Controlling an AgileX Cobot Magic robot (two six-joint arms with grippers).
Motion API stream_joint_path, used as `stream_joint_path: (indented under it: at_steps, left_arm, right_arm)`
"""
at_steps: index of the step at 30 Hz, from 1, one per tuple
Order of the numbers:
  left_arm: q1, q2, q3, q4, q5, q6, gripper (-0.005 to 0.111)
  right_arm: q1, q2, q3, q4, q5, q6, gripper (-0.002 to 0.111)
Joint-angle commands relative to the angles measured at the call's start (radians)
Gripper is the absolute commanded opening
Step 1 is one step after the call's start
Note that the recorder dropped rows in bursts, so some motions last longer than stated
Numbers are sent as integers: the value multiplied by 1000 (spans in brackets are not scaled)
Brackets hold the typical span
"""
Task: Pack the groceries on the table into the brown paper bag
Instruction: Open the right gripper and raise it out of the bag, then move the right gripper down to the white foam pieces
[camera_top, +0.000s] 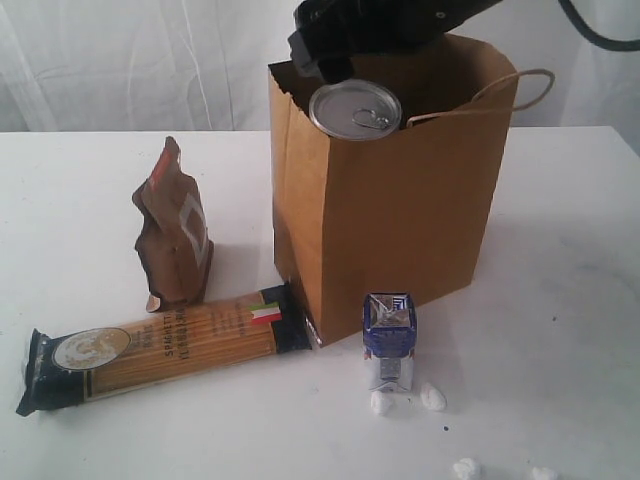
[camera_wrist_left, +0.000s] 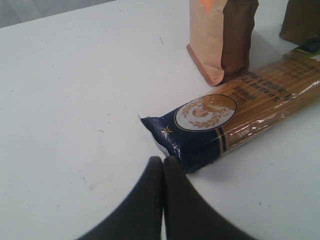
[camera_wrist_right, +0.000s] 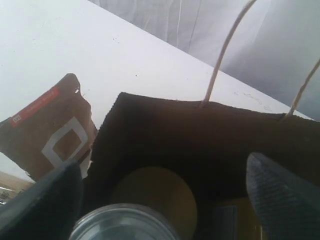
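My right gripper (camera_wrist_right: 165, 200) hangs over the mouth of the brown paper bag (camera_top: 400, 220), its jaws spread wide. The silver pull-tab can (camera_top: 355, 110) sits tilted between them at the rim, against one finger (camera_wrist_right: 50, 200) and clear of the other. Down in the bag lie a tan jar lid (camera_wrist_right: 155, 195) and something yellow (camera_wrist_right: 225, 220). The spaghetti packet (camera_top: 160, 350) lies flat at the front left, the brown pouch (camera_top: 175, 235) stands behind it, and the small blue carton (camera_top: 388, 340) stands before the bag. My left gripper (camera_wrist_left: 163, 160) is shut and empty, held well above the table.
The white table (camera_top: 560, 300) stretches wide on all sides. A few small white crumbs (camera_top: 432, 397) lie near the carton, with more (camera_top: 466, 467) at the front edge. The bag's loop handle (camera_top: 520, 90) sticks out to the right. A white curtain hangs behind.
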Motion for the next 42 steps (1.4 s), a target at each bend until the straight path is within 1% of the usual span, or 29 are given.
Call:
stream_joint_path:
  at_steps: [1, 9, 17, 28, 37, 39, 42]
  left_arm:
    - [4, -5, 3, -2, 3, -2, 0]
    - [4, -5, 3, -2, 3, -2, 0]
    - [4, -5, 3, -2, 3, -2, 0]
    - [4, -5, 3, -2, 3, -2, 0]
    - [4, -5, 3, -2, 3, -2, 0]
    - [4, -5, 3, -2, 3, -2, 0]
    - [4, -5, 3, -2, 3, -2, 0]
  right_arm:
    - [-6, -4, -4, -3, -13, 4, 82]
    - [-6, -21, -4, -14, -12, 4, 82]
    - [-30, -138, -4, -57, 36, 4, 82]
    - [-105, -347, -4, -124, 283, 9, 82]
    - [-127, -516, -4, -154, 510, 79, 82]
    - [-127, -540, -4, -154, 579, 83, 80]
    - [-127, -577, -4, -154, 587, 83, 73]
